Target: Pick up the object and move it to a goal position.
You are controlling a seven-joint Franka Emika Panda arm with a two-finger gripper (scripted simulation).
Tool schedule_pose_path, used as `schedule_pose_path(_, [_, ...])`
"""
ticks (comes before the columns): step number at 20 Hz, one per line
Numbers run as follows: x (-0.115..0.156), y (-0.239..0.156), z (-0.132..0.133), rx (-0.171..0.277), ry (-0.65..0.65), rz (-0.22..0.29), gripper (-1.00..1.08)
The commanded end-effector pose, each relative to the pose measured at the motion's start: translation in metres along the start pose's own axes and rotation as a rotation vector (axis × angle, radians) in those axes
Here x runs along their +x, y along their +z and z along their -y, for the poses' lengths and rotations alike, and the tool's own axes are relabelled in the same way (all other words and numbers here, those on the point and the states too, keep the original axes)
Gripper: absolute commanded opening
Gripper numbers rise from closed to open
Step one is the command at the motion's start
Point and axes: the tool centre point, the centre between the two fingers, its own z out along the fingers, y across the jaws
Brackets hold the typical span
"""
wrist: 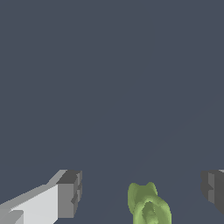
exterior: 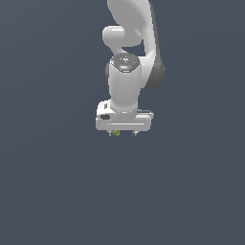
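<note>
In the exterior view the white arm [exterior: 131,52] reaches straight down, its hand [exterior: 124,133] low over the plain dark table [exterior: 57,191]. The hand stands wide: in the wrist view the two dark fingertips [wrist: 70,192] are well apart, with open space between them.

The step in hand looks like lining up for the grasp. To do it well, the hand should centre itself over the object before closing, since the piece is small and lumpy and an off-centre squeeze could flick it aside. It should also come low enough for the pads to meet the body of the thing, not its top.

The object [wrist: 148,205], lime-green and irregular, lies between the fingertips in the wrist view, touching neither one. In the exterior view the object [exterior: 115,132] shows just under the hand's bar, close beside the fingertip on the exterior view's left. Whether it rests on the table is hard to tell. No goal marker shows in either view.
</note>
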Motion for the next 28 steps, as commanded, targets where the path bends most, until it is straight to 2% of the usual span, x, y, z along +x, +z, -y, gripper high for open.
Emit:
schedule_pose_path(1, [-0.003, 0.002, -0.001, 0.000, -0.001, 0.001, 1.00])
schedule_pose_path(9, [-0.027, 0.023, -0.012, 0.006, -0.007, 0.012, 1.00])
schedule_pose_path(21, [-0.100, 0.070, -0.038, 0.017, -0.020, 0.038, 1.00])
schedule_pose_path(28, [-0.126, 0.083, -0.045, 0.020, -0.022, 0.047, 1.00])
